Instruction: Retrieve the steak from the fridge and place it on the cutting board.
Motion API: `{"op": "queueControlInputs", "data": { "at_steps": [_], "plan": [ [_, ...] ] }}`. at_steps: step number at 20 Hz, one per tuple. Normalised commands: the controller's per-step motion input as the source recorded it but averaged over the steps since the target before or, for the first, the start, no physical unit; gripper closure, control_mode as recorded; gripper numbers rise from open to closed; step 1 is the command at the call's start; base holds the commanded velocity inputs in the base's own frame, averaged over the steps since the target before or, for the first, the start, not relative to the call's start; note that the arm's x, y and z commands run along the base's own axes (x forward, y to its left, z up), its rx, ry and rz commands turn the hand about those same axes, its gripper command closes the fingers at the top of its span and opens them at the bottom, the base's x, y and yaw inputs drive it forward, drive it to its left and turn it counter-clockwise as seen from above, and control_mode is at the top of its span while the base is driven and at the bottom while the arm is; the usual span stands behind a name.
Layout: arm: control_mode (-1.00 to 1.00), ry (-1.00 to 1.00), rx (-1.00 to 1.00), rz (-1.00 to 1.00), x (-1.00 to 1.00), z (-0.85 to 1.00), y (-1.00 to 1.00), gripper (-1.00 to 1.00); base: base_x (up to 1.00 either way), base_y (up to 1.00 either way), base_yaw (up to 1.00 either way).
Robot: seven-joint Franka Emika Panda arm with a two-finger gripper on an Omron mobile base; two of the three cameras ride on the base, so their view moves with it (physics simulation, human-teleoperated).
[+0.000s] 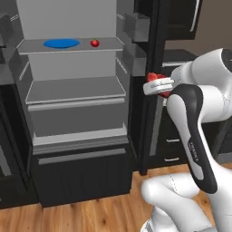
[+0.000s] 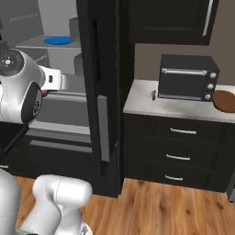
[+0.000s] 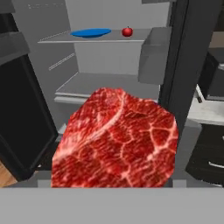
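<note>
Three views logged. Left base view, from the left: fridge (image 1: pixel 74 90) stands open, grey shelves exposed; upper shelf carries a blue plate (image 1: pixel 61 43) and, to its right and apart from it, a tomato (image 1: pixel 94 43). Further right, outside the fridge and in front of its dark right-hand frame, the gripper (image 1: pixel 158 86) sits at the end of the white arm with a red piece of the steak (image 1: pixel 155 76) showing at it. Right base view: fridge on the left, then a counter (image 2: pixel 151 103) bearing a black toaster oven (image 2: pixel 188 77), and at the far right edge the cutting board (image 2: pixel 225 100), well apart from the arm. Hand view: steak fills the lower centre, close to the lens, the fingertips showing on either side; steak is held off any shelf, so the gripper is clamped on it.
</note>
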Motion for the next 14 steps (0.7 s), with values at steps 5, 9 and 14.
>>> {"op": "queueControlInputs", "data": {
  "at_steps": [5, 9, 14],
  "plan": [
    [1.0, 0.0, 0.0, 0.0, 0.0, 0.0, 0.0, 1.0, -0.25, -0.67, 0.0],
    [1.0, 0.0, 0.0, 0.0, 0.0, 0.0, 0.0, 1.0, -0.17, -0.71, 0.0],
    [1.0, 0.0, 0.0, 0.0, 0.0, 0.0, 0.0, 1.0, -0.12, -0.75, 0.0]
  ]
}}
